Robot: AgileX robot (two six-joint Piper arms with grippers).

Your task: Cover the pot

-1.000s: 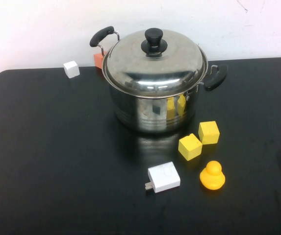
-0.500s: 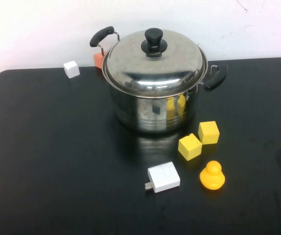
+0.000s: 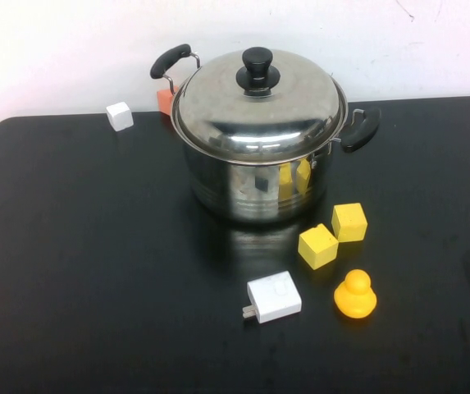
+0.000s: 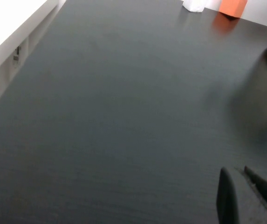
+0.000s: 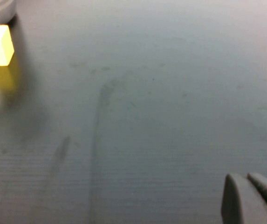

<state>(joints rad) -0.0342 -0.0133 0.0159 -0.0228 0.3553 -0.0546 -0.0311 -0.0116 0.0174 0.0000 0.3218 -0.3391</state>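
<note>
Lidded pot (image 3: 255,176), no readable markings; left end effector (image 4: 245,196) and right end effector (image 5: 249,198) over table

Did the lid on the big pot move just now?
No. The lid sits on the pot as before, same spot relative to the white cube.

Covered pot at the back of the bench

The pot (image 3: 255,185), a big shiny steel cylinder with two black loop handles, stands upright near the bench's far edge; the domed steel lid (image 3: 259,107) with its black knob sits squarely on its rim.
</note>
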